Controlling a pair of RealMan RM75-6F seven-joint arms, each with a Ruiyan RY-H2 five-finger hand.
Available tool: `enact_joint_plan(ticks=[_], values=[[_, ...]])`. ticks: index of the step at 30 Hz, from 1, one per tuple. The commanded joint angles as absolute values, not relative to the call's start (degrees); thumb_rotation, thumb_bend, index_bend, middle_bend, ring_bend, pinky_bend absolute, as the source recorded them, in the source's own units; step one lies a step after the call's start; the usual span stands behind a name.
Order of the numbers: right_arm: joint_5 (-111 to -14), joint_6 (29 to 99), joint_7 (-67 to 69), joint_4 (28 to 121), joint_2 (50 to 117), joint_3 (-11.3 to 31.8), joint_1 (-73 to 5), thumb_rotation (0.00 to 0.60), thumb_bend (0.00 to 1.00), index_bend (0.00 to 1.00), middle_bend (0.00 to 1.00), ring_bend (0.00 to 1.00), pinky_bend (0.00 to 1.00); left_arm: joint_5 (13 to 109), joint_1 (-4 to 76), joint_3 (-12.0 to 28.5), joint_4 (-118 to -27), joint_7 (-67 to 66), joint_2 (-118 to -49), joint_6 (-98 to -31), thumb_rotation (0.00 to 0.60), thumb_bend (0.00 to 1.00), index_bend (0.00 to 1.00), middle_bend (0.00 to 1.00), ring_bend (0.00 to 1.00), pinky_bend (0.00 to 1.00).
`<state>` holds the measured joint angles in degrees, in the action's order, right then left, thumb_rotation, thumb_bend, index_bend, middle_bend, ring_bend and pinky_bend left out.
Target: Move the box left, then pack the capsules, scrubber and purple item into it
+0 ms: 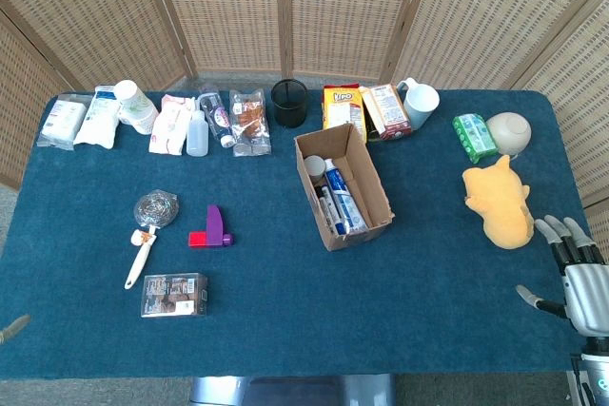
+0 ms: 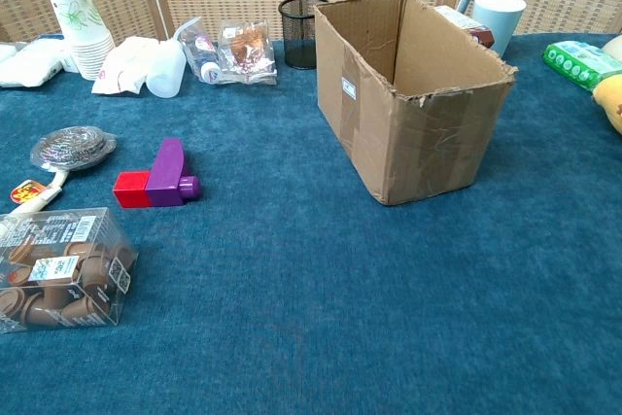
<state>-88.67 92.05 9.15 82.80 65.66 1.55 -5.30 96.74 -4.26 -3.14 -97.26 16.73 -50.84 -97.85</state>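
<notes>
The open cardboard box stands at the table's middle, with tubes and a small cup inside in the head view. Left of it lie the steel scrubber with its white handle, the purple item joined to a red block, and the clear box of brown capsules. My right hand hovers at the table's front right corner, fingers spread, holding nothing, far from the box. A small pale tip at the front left edge may be my left hand.
Along the back edge lie packets, paper cups, bottles, a black mesh cup, snack boxes and a mug. At the right are a green pack, a bowl and a yellow plush toy, close to my right hand.
</notes>
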Motion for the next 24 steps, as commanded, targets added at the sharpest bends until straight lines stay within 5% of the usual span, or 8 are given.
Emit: enact_joint_plan(ticks=[1,13,24], values=[[-89.21,91.84,9.61,82.62,65.48,1.49,-5.28,0.6,0.0,0.11,0.02,0.0,0.19,96.72,-4.27,-3.15,-97.25,16.81,-50.82,-97.82,0.6,0.01,0.0,0.0,0.0,0.0],[-97.36,90.33,7.65,86.62,63.53,0.4,-8.37,0.6,0.0,0.1,0.01,0.0,0.19,96.37,-4.11,-2.96,-97.33,17.02,-50.85,-97.54,0.6,0.01,0.0,0.0,0.0,0.0],[-101.71,76.51,-3.88,99.35,61.68,4.18,-20.05,0.6,0.0,0.11,0.02,0.0,0.13,95.38,-3.82,-2.81,-97.17,17.88,-50.63,-96.56,0.6,0.01,0.0,0.0,0.0,0.0]])
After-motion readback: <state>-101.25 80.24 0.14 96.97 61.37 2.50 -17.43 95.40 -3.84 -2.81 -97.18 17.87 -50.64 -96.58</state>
